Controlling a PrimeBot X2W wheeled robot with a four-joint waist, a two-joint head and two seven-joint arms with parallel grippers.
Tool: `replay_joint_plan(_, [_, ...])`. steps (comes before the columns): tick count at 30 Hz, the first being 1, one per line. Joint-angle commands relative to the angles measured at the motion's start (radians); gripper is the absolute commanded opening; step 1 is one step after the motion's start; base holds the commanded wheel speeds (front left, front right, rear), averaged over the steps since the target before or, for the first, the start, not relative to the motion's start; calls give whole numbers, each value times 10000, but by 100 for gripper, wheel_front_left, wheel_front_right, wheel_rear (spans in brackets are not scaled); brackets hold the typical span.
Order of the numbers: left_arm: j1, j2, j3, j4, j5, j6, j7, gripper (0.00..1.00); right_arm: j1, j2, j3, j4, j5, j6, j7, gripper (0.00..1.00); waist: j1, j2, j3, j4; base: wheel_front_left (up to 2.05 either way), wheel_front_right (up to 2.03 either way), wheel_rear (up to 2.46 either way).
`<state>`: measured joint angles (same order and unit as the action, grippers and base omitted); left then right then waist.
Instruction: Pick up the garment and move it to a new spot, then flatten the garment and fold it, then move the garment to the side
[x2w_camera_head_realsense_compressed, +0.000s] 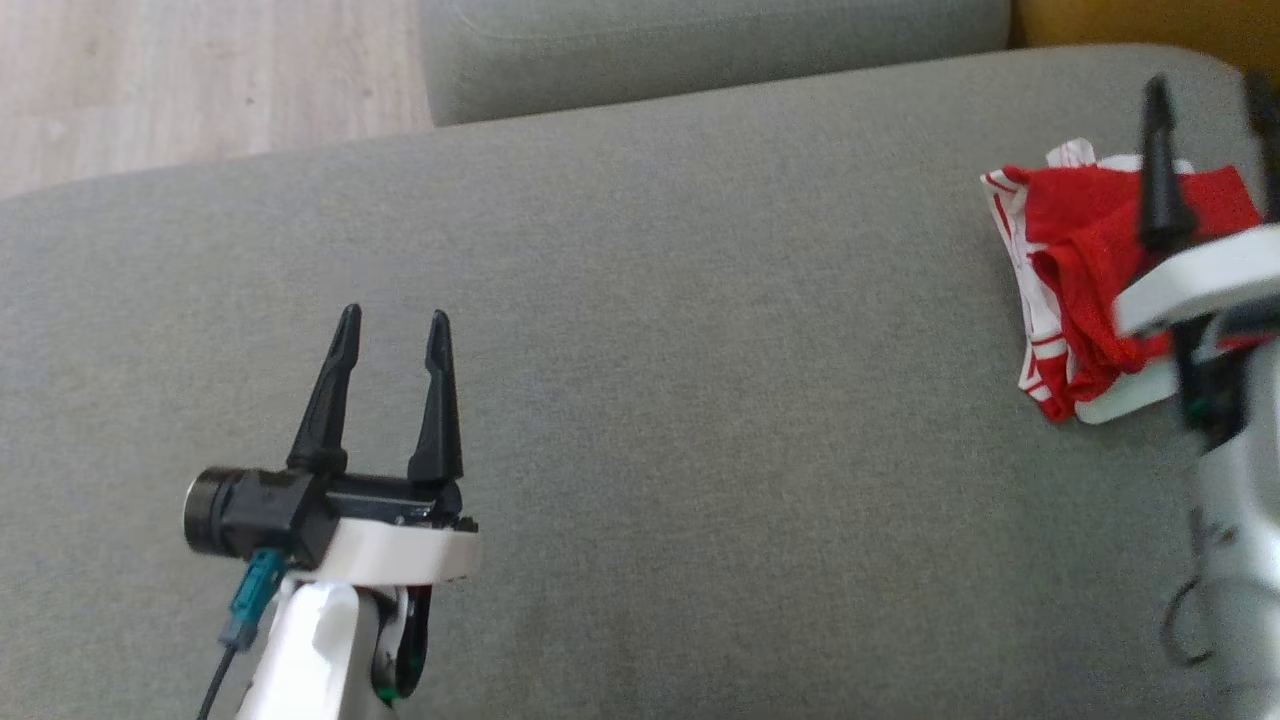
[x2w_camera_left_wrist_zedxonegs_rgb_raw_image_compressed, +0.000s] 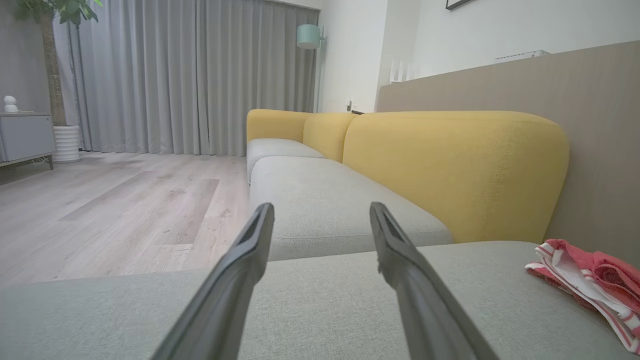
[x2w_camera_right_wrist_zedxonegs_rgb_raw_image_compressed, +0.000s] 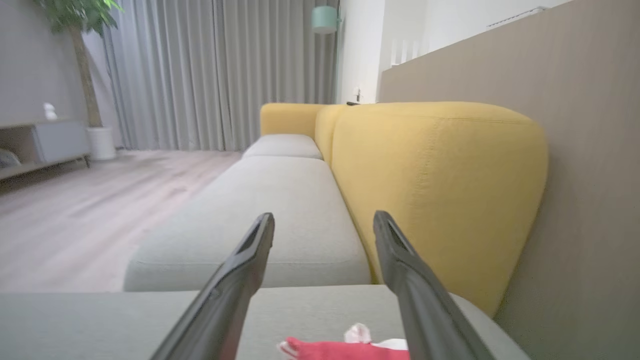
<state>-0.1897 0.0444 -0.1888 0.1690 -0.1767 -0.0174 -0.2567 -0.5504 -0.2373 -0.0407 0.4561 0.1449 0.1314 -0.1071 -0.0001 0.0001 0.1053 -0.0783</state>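
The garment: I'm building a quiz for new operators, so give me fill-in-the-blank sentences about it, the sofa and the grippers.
The garment is white and ____.
It lies on the ____ sofa seat.
The left gripper and the right gripper both have their jaws ____.
The backrest is ____.
Missing words: red, grey, open, yellow.

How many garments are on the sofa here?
1: a red-and-white garment lies at the right end of the grey seat cushion, partly under the right end effector, possibly hiding more.
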Motion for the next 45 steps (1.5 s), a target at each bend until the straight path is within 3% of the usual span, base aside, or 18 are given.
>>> replay_joint_plan(1, [-82,58,395,-391,-45,74,-51,100,166,262,192,-523,132,-7,-174,100,1,-1,-202,158,0,0,0])
replay_joint_plan(6, [298,58,386,-323,-235,200,-51,100,1440,1417,419,-1218,309,-7,-620,100,1,-1,-550,351,0,0,0])
replay_joint_plan(10, [576,58,338,-253,-386,283,-51,100,2412,1808,373,-1332,646,-7,-948,100,1,-1,-761,460,0,0,0])
replay_joint_plan(23, [1072,58,188,317,-787,615,-51,100,4057,1868,937,-843,961,-7,-1534,100,1,-1,-1012,609,0,0,0])
replay_joint_plan(45, [1153,58,434,175,-946,571,-51,100,4193,1870,1015,-1236,908,-7,-1546,100,1,-1,-1052,578,0,0,0])
